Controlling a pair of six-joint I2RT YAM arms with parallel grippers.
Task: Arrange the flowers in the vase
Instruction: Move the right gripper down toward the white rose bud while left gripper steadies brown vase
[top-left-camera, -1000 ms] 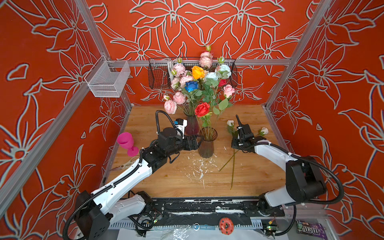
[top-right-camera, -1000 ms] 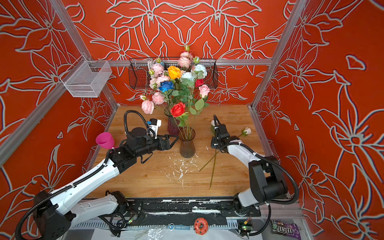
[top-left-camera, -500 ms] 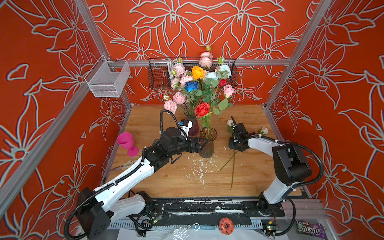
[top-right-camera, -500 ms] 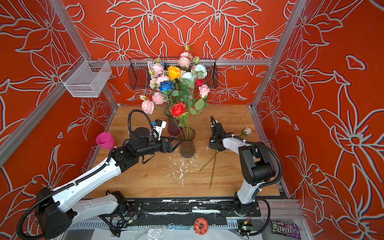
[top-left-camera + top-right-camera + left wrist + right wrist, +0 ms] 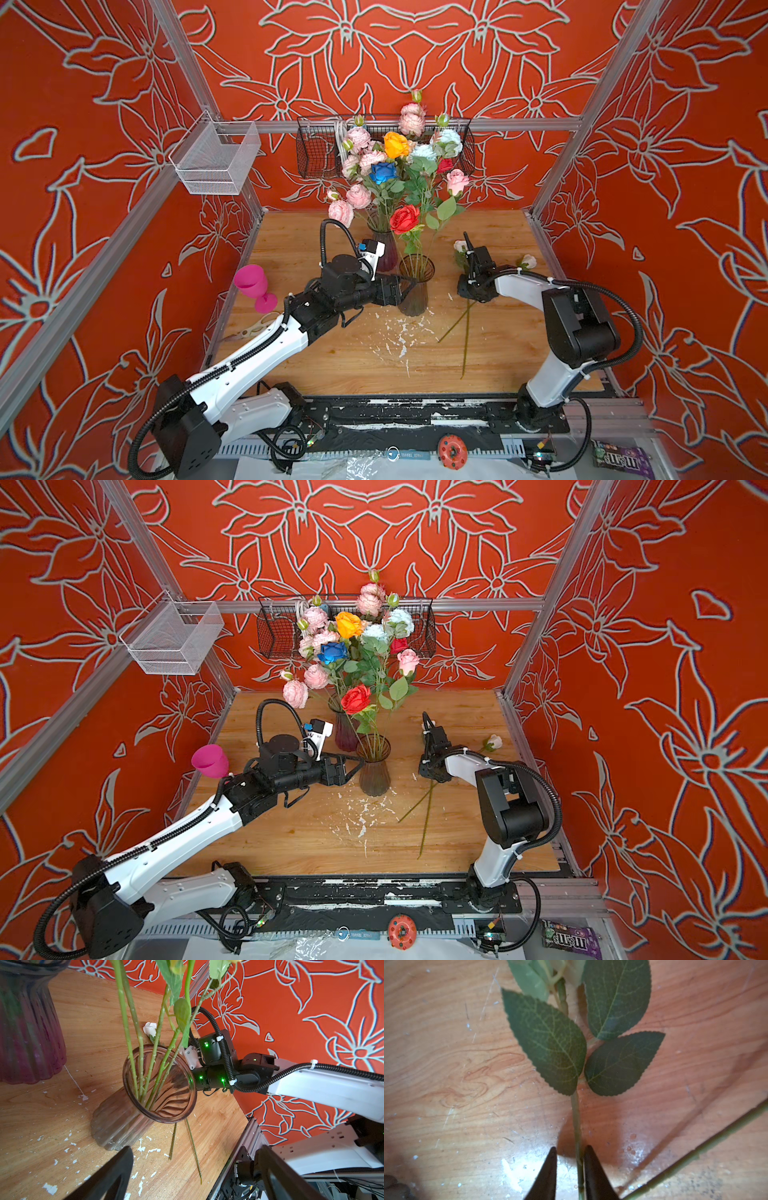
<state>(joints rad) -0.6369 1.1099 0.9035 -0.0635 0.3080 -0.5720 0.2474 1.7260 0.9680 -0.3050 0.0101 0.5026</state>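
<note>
My right claw [image 5: 570, 1151] is down at the table [image 5: 332, 353]. Its two fingers stand narrowly apart on either side of a green stem [image 5: 576, 1118]. The stem sits close against one finger and a sliver of gap shows at the other, so I don't call it clamped. Beyond the tips, toward the top of the wrist frame, the stem carries dark leaves [image 5: 548, 1043]. A second stem [image 5: 695, 1147] crosses the lower right corner, clear of the fingers.

I judge the step in hand to be picking the next flower off the table. The next move calls for pinching the stem firmly and lifting it without dragging its neighbour. I then have to tip it upright and thread the cut end into the clear vase [image 5: 413, 291].

In a top view that vase stands at centre frame, left of the claw and near it, with several stems already in its mouth. The flower's white bud [image 5: 459, 246] shows just above the claw. Another bud [image 5: 528, 261] lies toward the table's right edge. My left claw [image 5: 195, 1147] gapes wide and empty, just beside the vase on its left. A fuller bunch [image 5: 395, 166] stands in a darker vase [image 5: 27, 1032] behind.
</note>
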